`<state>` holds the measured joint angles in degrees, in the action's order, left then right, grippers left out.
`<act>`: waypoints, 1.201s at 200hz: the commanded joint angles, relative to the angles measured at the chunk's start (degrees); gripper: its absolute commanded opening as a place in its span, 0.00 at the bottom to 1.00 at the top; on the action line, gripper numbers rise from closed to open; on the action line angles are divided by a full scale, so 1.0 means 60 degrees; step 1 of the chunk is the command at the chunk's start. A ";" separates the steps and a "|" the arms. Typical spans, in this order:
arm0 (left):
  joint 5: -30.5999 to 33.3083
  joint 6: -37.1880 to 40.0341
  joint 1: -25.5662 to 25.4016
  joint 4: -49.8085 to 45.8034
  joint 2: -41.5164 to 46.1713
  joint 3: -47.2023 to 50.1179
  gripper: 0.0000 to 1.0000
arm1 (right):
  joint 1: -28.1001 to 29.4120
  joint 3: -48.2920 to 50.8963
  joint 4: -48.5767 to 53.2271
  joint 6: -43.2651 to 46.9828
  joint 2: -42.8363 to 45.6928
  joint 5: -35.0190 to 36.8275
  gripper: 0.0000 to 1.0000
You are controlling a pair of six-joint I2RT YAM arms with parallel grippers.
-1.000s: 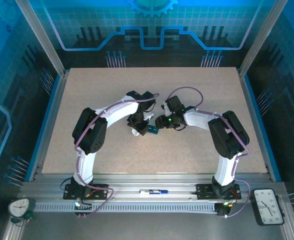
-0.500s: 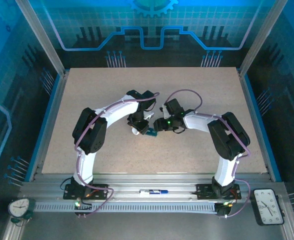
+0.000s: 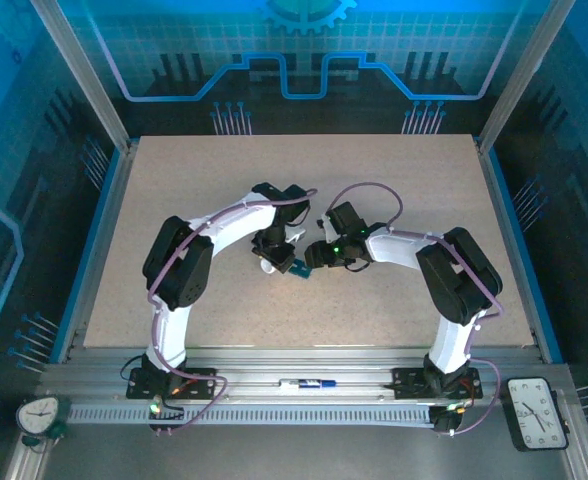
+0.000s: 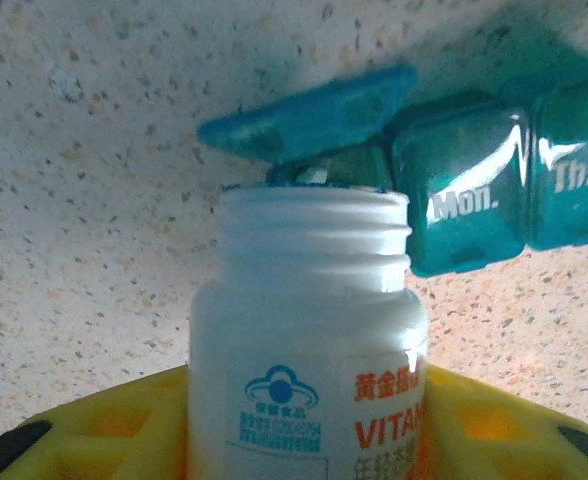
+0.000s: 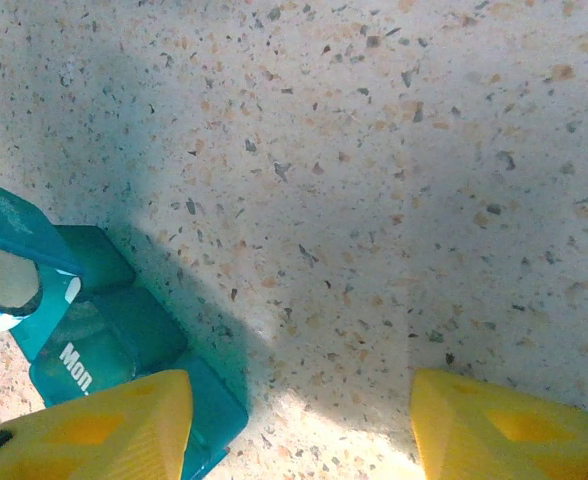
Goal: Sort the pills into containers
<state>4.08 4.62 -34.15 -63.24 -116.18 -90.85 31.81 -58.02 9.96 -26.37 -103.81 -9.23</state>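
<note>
Blue-lit enclosure around a speckled surface

The beige, flecked surface [image 3: 174, 200] sits inside translucent walls [image 3: 424, 40] printed with circuit lines and a gear emblem [image 3: 304, 10]. A metal rail [image 3: 374, 412] runs along the near edge, a round clock [image 3: 40, 415] left, a square clock [image 3: 539, 410] right.

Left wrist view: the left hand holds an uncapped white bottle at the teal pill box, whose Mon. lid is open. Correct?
No: the left wrist view shows the Mon. lid shut; the open lid is the next compartment's. The left hand does hold the uncapped white bottle at the teal pill box.
</note>
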 commanded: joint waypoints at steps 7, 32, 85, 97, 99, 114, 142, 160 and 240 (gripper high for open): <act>-0.0115 -0.0126 -0.0086 -0.0150 0.0573 0.0315 0.00 | -0.0098 -0.0042 0.0457 -0.0099 0.0408 0.0104 0.62; -0.0153 -0.0141 -0.0105 -0.0131 0.0668 0.0332 0.00 | -0.0102 -0.0030 0.0510 -0.0043 0.0578 0.0090 0.62; -0.0153 -0.0119 -0.0139 -0.0427 0.0628 0.0098 0.00 | 0.0055 0.0238 0.0390 0.0007 0.0909 -0.0167 0.61; -0.0131 -0.0100 -0.0157 -0.0509 0.0626 0.0068 0.01 | 0.0093 0.0225 0.0419 0.0057 0.0916 -0.0204 0.62; -0.0125 -0.0090 -0.0158 -0.0524 0.0628 0.0068 0.01 | 0.0108 0.0223 0.0420 0.0070 0.0922 -0.0211 0.62; -0.0094 -0.0060 -0.0168 -0.0612 0.0600 0.0054 0.00 | 0.0172 0.0184 0.0468 0.0153 0.0883 -0.0261 0.62; 0.0016 -0.0065 -0.0188 -0.0753 0.0526 -0.0003 0.01 | 0.0307 0.0083 0.0523 0.0277 0.0671 -0.0319 0.62; 0.0078 -0.0069 -0.0183 -0.0813 0.0471 -0.0020 0.00 | 0.0388 0.0015 0.0495 0.0300 0.0543 -0.0370 0.62; 0.0157 -0.0056 -0.0242 -0.1214 0.0219 -0.0392 0.00 | 0.0601 -0.0018 0.0307 0.0313 0.0008 -0.0475 0.62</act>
<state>4.34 4.49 -34.96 -67.66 -114.48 -90.98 34.59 -57.32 11.92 -25.41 -102.13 -11.20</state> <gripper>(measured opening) 0.454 0.618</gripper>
